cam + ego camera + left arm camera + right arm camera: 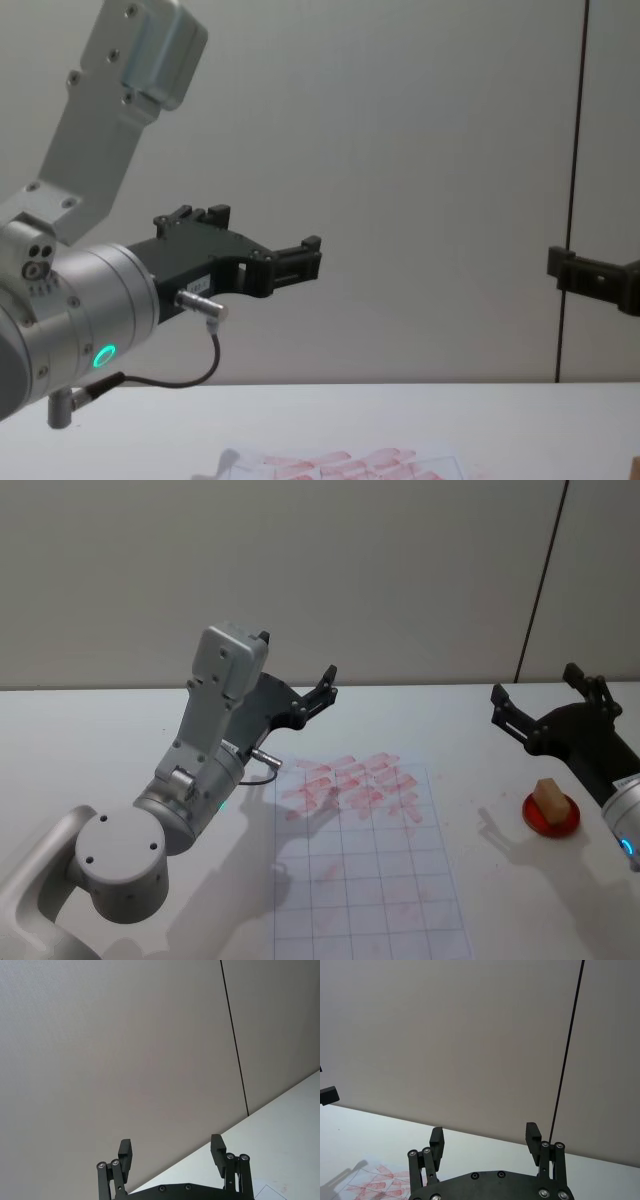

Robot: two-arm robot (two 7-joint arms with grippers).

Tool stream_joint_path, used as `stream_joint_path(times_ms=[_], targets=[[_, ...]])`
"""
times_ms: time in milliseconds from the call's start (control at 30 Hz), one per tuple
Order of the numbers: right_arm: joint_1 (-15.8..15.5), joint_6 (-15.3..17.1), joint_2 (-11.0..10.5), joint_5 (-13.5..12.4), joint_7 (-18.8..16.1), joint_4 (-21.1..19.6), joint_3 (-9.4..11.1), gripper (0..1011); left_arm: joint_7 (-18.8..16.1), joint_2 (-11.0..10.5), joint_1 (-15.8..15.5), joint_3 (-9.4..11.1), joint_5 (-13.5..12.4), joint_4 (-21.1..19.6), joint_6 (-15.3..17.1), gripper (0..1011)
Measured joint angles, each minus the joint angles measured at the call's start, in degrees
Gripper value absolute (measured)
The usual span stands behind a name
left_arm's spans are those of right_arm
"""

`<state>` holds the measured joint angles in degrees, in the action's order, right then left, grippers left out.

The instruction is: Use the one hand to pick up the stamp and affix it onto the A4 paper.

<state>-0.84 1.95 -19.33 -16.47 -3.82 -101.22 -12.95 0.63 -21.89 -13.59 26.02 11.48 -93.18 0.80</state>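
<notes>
The stamp (pixel 547 798), a small light-brown wooden block, stands on a round red pad (pixel 565 821) at the table's right side. The A4 paper (pixel 380 890) lies flat in the middle, ruled in a grid, with red-pink marks across its far rows. My right gripper (pixel 533 682) hovers open above and just behind the stamp, holding nothing; in the right wrist view its fingers (pixel 532 1136) stand wide apart. My left gripper (pixel 322 688) is raised over the paper's far left corner, also open and holding nothing.
The white table (pixel 90 730) ends at a pale wall with a dark vertical seam (pixel 540 580). The left arm's big grey elbow (pixel 120 865) sits low at the near left. A thin cable (pixel 190 375) loops under the left wrist.
</notes>
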Motion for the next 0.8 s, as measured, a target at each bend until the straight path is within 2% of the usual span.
stream_joint_path(times_ms=[800], targets=[[0.0, 0.0, 0.0, 0.0, 0.0, 0.0, 0.0, 1001, 0.0, 0.0, 0.0, 0.0, 0.0, 0.0, 0.0, 1001]])
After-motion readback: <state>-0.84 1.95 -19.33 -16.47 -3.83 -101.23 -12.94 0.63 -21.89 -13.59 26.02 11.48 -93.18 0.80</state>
